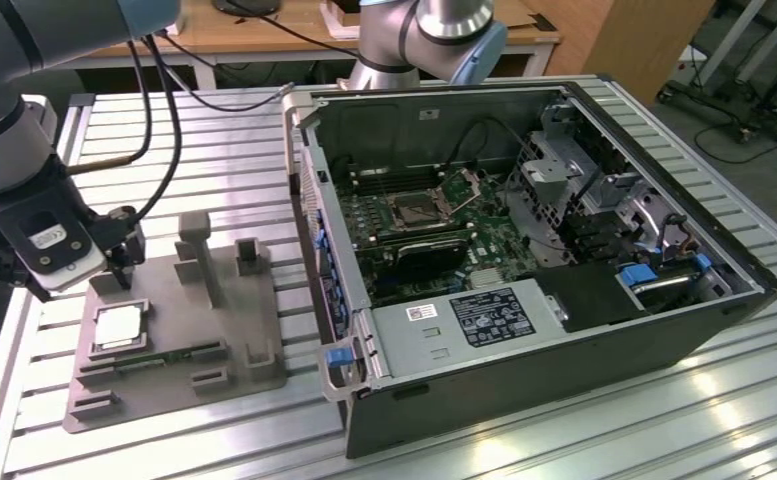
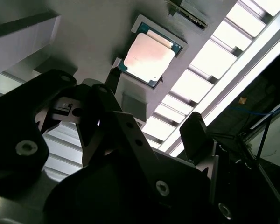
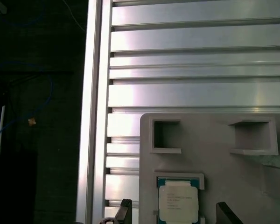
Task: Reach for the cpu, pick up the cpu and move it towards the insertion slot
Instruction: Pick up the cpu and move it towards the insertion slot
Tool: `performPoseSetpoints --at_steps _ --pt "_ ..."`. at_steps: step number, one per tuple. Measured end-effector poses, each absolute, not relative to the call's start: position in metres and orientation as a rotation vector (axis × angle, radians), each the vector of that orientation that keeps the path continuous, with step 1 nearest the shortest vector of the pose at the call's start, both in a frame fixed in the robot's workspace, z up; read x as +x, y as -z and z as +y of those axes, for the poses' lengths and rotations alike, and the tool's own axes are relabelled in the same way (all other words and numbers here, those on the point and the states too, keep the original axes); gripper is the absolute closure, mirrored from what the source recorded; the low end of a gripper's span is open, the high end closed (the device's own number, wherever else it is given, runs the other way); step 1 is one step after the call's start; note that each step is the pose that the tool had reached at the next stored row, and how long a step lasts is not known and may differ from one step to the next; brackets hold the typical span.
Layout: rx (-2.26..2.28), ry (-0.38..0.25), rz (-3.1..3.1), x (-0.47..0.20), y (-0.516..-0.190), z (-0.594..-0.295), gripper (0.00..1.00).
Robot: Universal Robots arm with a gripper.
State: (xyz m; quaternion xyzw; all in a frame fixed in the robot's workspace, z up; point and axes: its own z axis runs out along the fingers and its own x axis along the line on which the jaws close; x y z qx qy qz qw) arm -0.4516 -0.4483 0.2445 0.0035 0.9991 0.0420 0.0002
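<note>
The cpu (image 1: 119, 327) lies flat, silver top up, in a square recess of the grey plate (image 1: 188, 350). The plate rests on the slatted table (image 1: 201, 130), to the exterior view's left of the open case (image 1: 548, 330). The gripper (image 1: 124, 278), at the end of the arm (image 1: 15, 150), hangs over the plate's edge just behind the cpu as the exterior view has it.

The jaws stand wide open and hold nothing. In the first wrist view the two dark fingers (image 3: 126, 209) show one on each side of the cpu (image 3: 178, 201). The gap between them is wider than the chip, and bare plate shows between each tip and the chip's edge. In the second wrist view the cpu (image 2: 148, 58) lies beyond the fingers (image 2: 194, 133), on the line of the gap between them, and neither tip rests on it. The tips seem to be clear above the chip rather than down around it, though the height is hard to judge from these angles.

The slot (image 1: 422, 208), a square socket with a shiny metal frame and dark centre, sits on the board (image 1: 495, 250) inside the case. It is well apart from both cpu and gripper, with the case's side wall standing between them.
</note>
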Motion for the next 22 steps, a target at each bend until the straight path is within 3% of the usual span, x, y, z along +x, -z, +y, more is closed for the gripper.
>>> performPoseSetpoints --at_steps 22 --pt "-0.049 -0.124 3.139 -0.441 -0.207 -0.454 0.22"
